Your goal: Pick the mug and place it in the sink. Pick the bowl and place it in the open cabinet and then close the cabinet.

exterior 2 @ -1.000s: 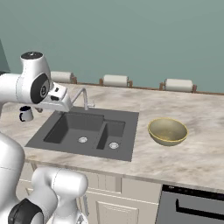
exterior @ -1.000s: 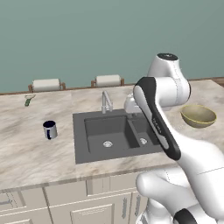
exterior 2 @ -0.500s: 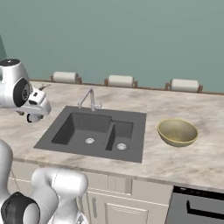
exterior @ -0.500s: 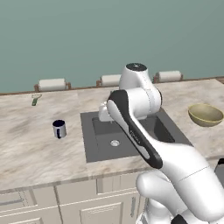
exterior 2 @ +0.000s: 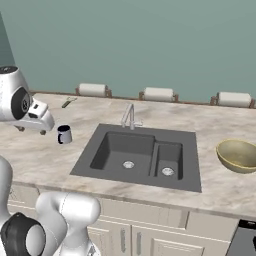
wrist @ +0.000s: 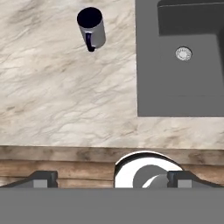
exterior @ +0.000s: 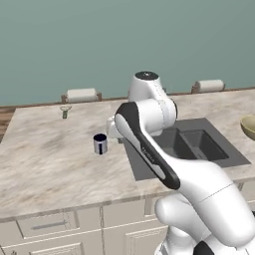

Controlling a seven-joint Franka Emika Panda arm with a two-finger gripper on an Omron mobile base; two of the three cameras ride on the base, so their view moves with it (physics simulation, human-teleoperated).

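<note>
The small white mug (exterior: 100, 144) (exterior 2: 64, 134) stands upright on the marble counter, left of the dark grey sink (exterior: 199, 144) (exterior 2: 140, 155). My gripper (exterior 2: 31, 129) hovers above the counter just left of the mug, apart from it, open with nothing between its fingers. From the hand, the mug (wrist: 92, 28) is at the top left with its handle toward me, far from the fingertips (wrist: 43, 178). The sink (wrist: 179, 57) lies at the upper right. An olive-tan bowl (exterior 2: 239, 154) (exterior: 249, 127) sits on the counter right of the sink. The open cabinet is out of view.
A chrome faucet (exterior 2: 129, 116) rises behind the sink. Paper towel rolls (exterior 2: 93, 89) (exterior 2: 158, 93) (exterior 2: 234, 98) line the back wall. A small utensil (exterior: 64, 110) lies at the back left. Bare marble (wrist: 65, 87) surrounds the mug.
The base has driven left, so the whole scene slid right. The arm has swung left from over the sink to beside the mug. The gripper stayed open.
</note>
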